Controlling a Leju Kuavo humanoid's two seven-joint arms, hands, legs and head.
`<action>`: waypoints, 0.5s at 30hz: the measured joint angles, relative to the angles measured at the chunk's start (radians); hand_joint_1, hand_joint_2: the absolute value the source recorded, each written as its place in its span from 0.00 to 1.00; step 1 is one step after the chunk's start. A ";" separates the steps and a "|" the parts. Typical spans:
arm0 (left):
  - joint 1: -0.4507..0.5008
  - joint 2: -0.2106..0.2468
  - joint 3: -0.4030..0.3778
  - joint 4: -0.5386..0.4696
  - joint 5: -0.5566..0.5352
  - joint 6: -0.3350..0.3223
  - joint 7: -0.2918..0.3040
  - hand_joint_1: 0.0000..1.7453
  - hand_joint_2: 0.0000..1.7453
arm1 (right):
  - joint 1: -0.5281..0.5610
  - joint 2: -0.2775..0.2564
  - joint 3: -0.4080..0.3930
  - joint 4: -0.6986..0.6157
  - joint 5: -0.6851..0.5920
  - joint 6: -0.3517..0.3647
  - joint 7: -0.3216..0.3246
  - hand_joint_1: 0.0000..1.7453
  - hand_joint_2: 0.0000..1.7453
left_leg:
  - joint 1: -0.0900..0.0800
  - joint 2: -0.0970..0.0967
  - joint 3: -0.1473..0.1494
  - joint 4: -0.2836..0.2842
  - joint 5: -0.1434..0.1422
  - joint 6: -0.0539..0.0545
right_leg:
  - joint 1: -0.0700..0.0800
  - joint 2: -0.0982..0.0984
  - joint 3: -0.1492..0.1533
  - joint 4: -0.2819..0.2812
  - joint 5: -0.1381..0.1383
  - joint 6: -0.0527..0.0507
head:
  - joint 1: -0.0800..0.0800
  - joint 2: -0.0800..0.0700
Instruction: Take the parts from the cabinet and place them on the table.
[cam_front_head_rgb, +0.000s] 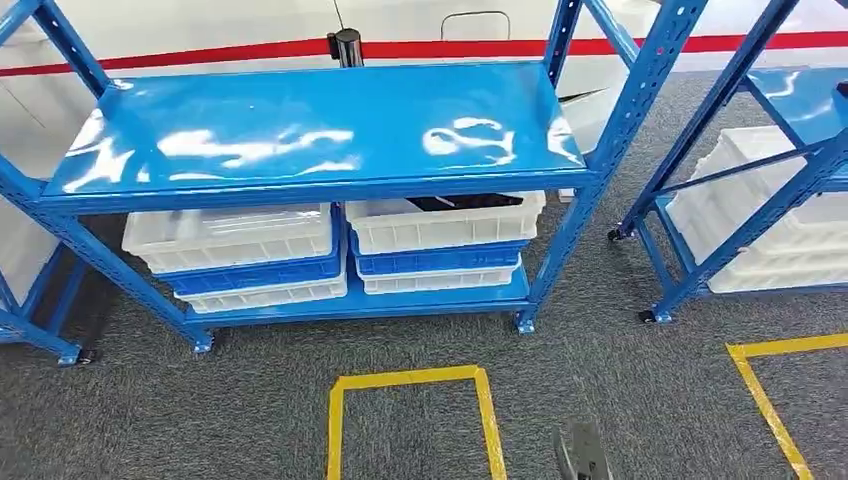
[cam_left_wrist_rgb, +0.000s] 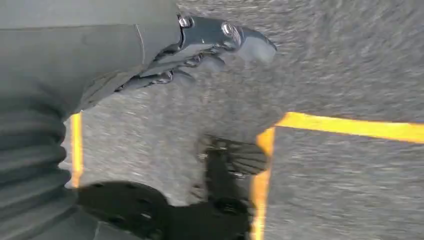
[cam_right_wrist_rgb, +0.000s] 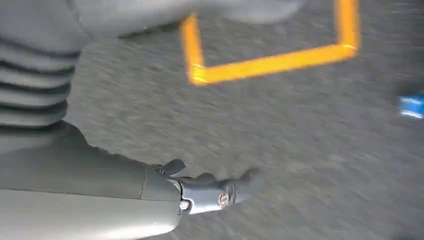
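Standing before the blue cabinet, the robot has both arms hanging low over the grey carpet, well short of the shelves. Its left hand holds nothing, fingers stretched out and fairly close together above the floor and a strip of yellow tape; its right hand is likewise empty, fingers loosely extended, with the yellow floor box just beyond it. Far ahead of both hands, on the lower shelf, sit stacked white and blue bins, and in the top bin on the right a dark part lies partly hidden under the upper shelf. No surface for setting parts down appears, so how many have already gone across cannot be judged. At least this one dark part remains in the cabinet, and neither hand is carrying anything toward or away from it.
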 joint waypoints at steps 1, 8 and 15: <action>0.004 0.004 -0.019 0.000 0.017 -0.004 0.008 0.00 1.00 | 0.010 -0.009 0.002 0.003 -0.006 0.011 0.012 0.00 1.00 | 0.000 0.000 0.000 0.000 0.000 0.000 | 0.000 0.000 0.000 0.000 0.000 0.000 | 0.000 0.000; 0.046 0.027 -0.177 -0.018 0.157 -0.044 0.052 0.00 1.00 | 0.057 -0.044 0.052 0.008 -0.066 0.076 0.073 0.00 1.00 | 0.002 0.000 0.001 0.000 0.000 0.000 | 0.002 0.000 0.000 0.000 0.000 0.000 | 0.000 0.000; 0.087 0.050 -0.339 -0.047 0.300 -0.084 0.093 0.00 1.00 | 0.101 -0.059 0.130 0.006 -0.126 0.142 0.131 0.00 1.00 | 0.002 0.000 0.001 0.000 0.000 0.000 | 0.002 0.000 0.000 0.000 0.000 0.000 | 0.001 0.000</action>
